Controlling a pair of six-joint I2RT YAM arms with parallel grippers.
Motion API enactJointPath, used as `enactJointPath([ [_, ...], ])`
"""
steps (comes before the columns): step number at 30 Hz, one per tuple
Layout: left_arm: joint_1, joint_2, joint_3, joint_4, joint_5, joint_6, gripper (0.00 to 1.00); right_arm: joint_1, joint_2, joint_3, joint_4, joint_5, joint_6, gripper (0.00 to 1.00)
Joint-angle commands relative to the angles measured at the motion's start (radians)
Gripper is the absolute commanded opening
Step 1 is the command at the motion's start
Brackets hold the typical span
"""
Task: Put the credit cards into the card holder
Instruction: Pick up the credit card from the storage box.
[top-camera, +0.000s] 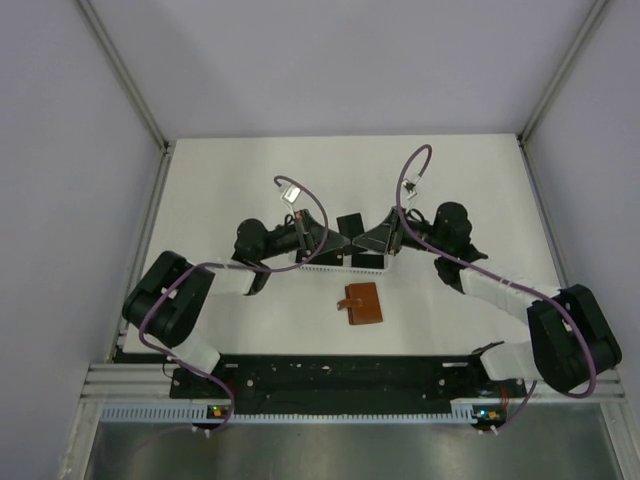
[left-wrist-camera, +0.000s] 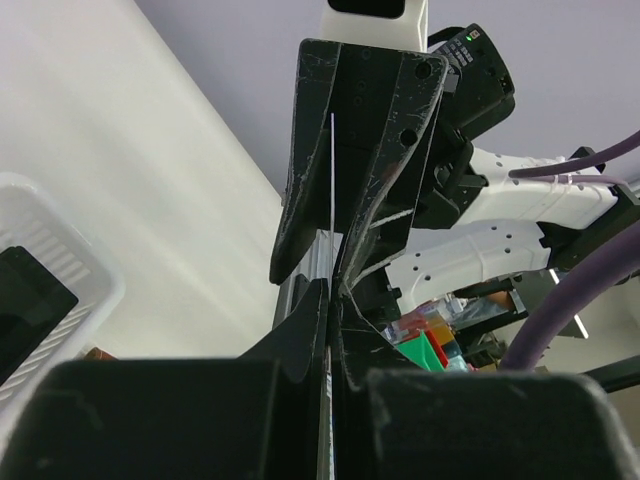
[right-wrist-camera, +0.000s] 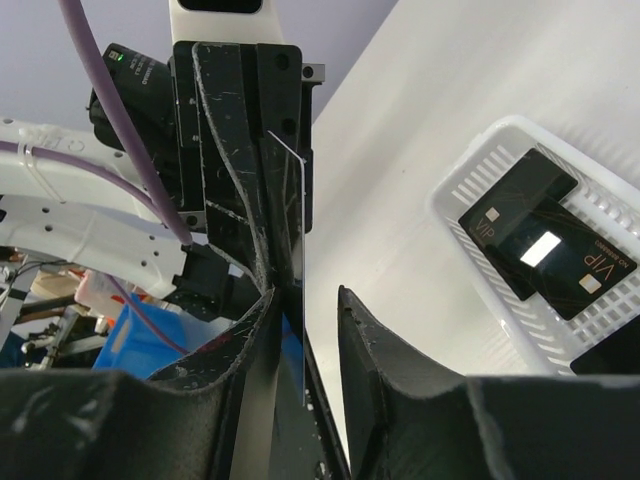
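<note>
Card (right-wrist-camera: 297, 230) in transfer is thin, black, stiff and light, with slick faces. It is held broad face up between the two grippers, above the white basket (right-wrist-camera: 470, 190). Left gripper (left-wrist-camera: 330, 305) is clamped flat across both faces of it. Right gripper (right-wrist-camera: 305, 305) has its fingers parted, with the card close beside one finger and the other finger clear, so it grips nothing. Take hold of such a card across the faces near one short end, leaving the far end free for insertion. Avoid edge contact, which is likely to slip. Spare cards (right-wrist-camera: 530, 225) lie in the basket. Card holder (top-camera: 362, 304) lies apart on the table (top-camera: 250, 180), nearer the arm bases.
</note>
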Motion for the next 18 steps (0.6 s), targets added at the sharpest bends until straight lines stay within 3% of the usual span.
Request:
enactJointPath([
  [1, -0.016, 0.013, 0.044, 0.107, 0.052, 0.015, 0.00, -0.006, -0.029, 0.044, -0.002, -0.013, -0.040, 0.28],
  [14, -0.022, 0.008, 0.031, 0.106, 0.072, 0.028, 0.00, -0.006, -0.078, 0.040, -0.006, 0.036, -0.053, 0.34],
  [18, -0.024, 0.006, 0.031, 0.103, 0.072, 0.030, 0.00, -0.004, -0.078, 0.048, -0.009, 0.034, -0.045, 0.26],
])
